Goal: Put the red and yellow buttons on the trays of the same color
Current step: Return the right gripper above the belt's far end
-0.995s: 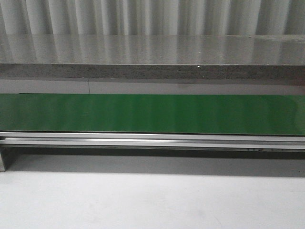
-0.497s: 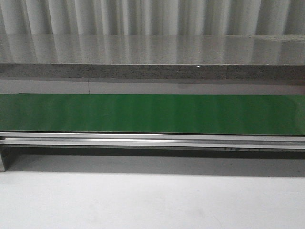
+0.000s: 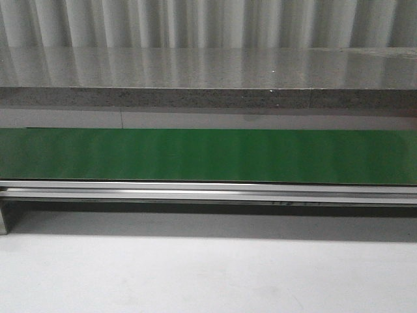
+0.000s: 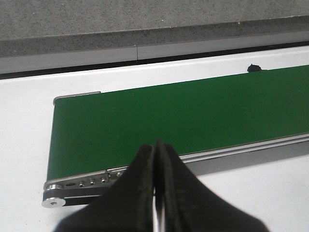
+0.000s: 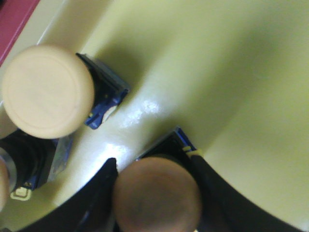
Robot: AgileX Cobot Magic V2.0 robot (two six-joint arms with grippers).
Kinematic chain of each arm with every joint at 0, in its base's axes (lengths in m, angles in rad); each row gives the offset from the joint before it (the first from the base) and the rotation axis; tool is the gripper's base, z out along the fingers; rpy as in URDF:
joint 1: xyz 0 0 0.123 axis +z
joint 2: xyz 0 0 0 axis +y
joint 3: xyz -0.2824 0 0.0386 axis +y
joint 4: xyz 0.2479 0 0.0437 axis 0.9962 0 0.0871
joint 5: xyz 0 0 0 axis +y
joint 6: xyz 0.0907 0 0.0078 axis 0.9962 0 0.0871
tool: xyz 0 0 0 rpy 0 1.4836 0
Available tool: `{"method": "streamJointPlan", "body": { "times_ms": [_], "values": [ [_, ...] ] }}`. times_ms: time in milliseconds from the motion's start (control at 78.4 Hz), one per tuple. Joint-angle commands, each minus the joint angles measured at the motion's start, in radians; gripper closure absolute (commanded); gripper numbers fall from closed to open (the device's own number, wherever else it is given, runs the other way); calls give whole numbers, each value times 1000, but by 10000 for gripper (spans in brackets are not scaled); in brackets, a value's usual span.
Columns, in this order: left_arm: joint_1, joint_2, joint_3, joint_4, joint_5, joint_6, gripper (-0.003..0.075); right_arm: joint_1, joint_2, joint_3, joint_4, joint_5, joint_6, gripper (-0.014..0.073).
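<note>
Table [image 3: 208, 274]: pale and bare in the front view, where no arm, tray or button shows.
Conveyor belt [image 3: 208, 155]: a long green strip across the table; no button lies on the part of it seen in the front and left wrist views.
Yellow tray [image 5: 231, 72]: fills the right wrist view; its glossy floor is the landmark for everything below.
Red tray [image 5: 17, 19]: only a corner shows, just beyond the yellow tray's rim, at the side where the pale-capped button stands.
Resting yellow button [image 5: 48, 92]: sits on the yellow tray's floor near that rim, cap up, dark housing under it; parts of another housing and another cap show just beside it at the picture's edge.
Held yellow button [image 5: 157, 195]: cap toward the camera, stem running down to the tray floor, well inside the tray; whether its base touches the floor I cannot tell.
Right end effector [image 5: 154, 193]: directly over the yellow tray, dark fingers [image 5: 99, 193] on either side of the held button's cap, partly open to the cap's width and seemingly gripping it.
Left end effector [image 4: 155, 193]: fingers pressed together, nothing between them, raised well above the table short of the belt, far from the trays.
Deciding relation: the held button already lies straight below the right end effector on matching colour, so I judge release comes next.
</note>
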State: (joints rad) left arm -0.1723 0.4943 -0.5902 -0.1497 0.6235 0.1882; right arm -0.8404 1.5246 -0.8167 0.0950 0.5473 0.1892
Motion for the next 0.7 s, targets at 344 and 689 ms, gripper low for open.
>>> {"method": "streamJointPlan", "body": {
  "times_ms": [344, 689],
  "values": [
    [-5, 1, -27, -12, -75, -1, 741, -7, -33, -21, 8, -54, 6, 137],
    [-5, 1, -27, -12, -75, -1, 741, -7, -122, -21, 16, -7, 6, 137]
  ]
}}
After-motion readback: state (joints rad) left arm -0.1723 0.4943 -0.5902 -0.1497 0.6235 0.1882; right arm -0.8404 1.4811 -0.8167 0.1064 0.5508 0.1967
